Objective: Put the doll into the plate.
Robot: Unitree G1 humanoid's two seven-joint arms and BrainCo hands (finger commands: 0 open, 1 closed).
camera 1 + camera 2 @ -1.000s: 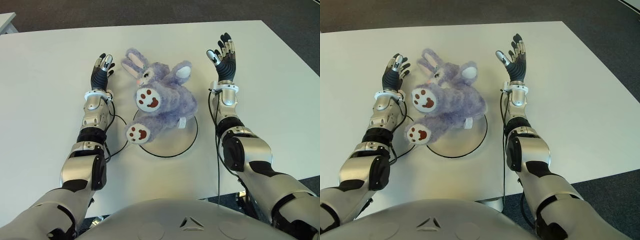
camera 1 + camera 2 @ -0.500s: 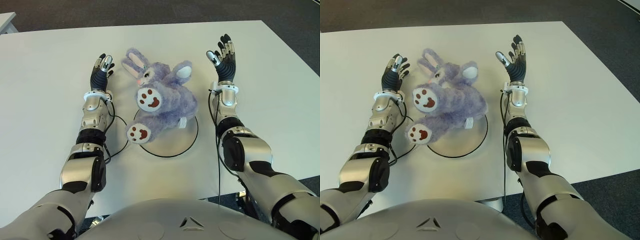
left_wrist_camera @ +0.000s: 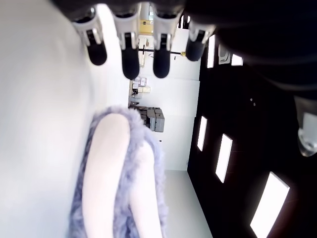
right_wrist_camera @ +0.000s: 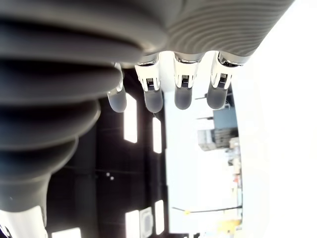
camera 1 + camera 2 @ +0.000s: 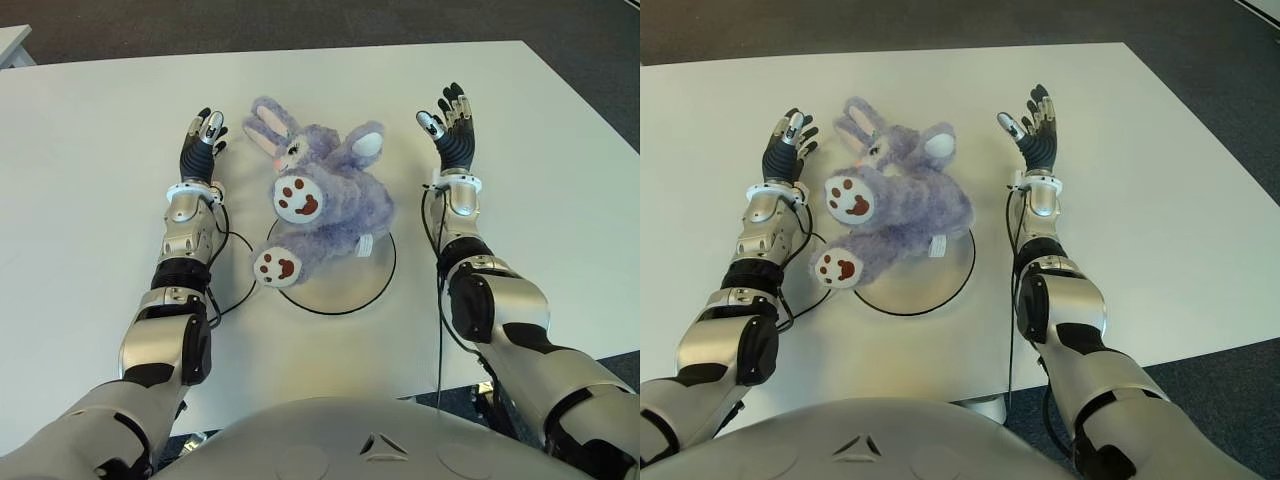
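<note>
Since the earlier frame the right hand (image 5: 452, 128) has slipped slightly lower and rightward, fingers spread wide, empty. Left eye view: the purple plush rabbit (image 5: 320, 200) lies at centre frame, hindquarters over the round plate (image 5: 375, 285), head past its upper rim on the white bench (image 5: 90, 200). The left hand (image 5: 201, 146), open, sits left of the rabbit's ears. Left wrist view: straight fingertips (image 3: 130, 67) beside a fuzzy ear.

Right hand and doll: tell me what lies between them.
Nothing but bare white table, as the left eye view shows. The open right hand holds nothing, off to the right of the doll, whose body lies partly on the plate.
</note>
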